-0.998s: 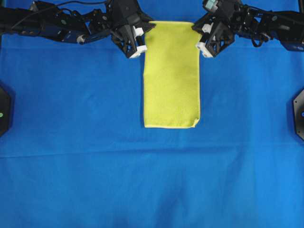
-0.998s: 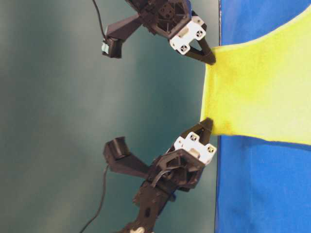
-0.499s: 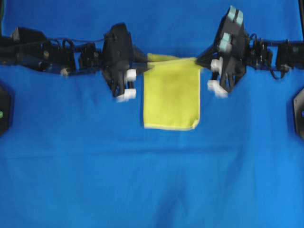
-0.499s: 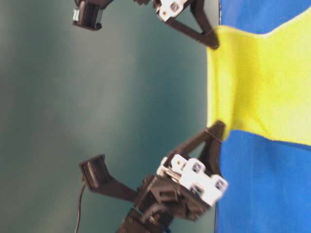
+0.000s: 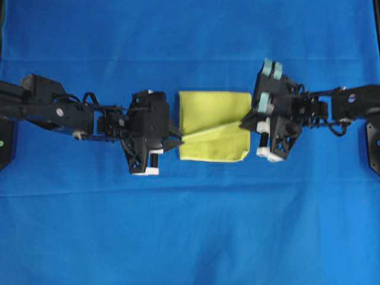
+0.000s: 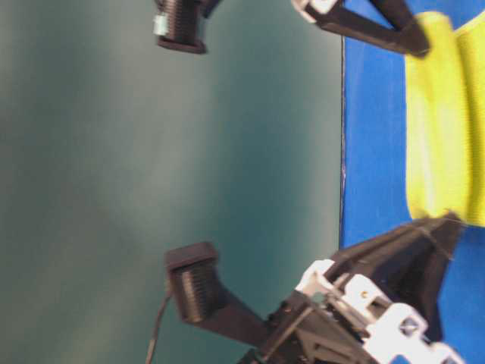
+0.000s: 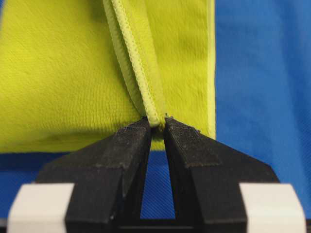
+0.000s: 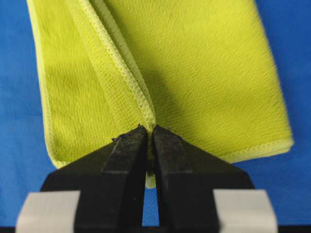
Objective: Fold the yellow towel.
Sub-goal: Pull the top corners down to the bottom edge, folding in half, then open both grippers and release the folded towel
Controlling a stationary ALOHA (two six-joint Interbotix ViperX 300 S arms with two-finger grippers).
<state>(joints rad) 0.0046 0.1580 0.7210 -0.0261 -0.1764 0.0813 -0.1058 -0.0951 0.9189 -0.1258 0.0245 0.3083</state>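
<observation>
The yellow towel lies on the blue cloth in the middle of the overhead view, doubled over itself, with its lifted hem running slantwise across it. My left gripper is shut on the hem's left end, and the left wrist view shows the stitched edge pinched between the tips of that gripper. My right gripper is shut on the hem's right end, where the right wrist view shows the hem clamped in that gripper. The table-level view shows the towel bulging as a loose fold.
The blue cloth covers the whole table. Black mounts sit at the left edge and the right edge. Both arms stretch in from the sides at the towel's height.
Both grippers have carried the towel's far hem down the overhead view, over the towel toward its near edge. The towel's outline is now about half as long.
</observation>
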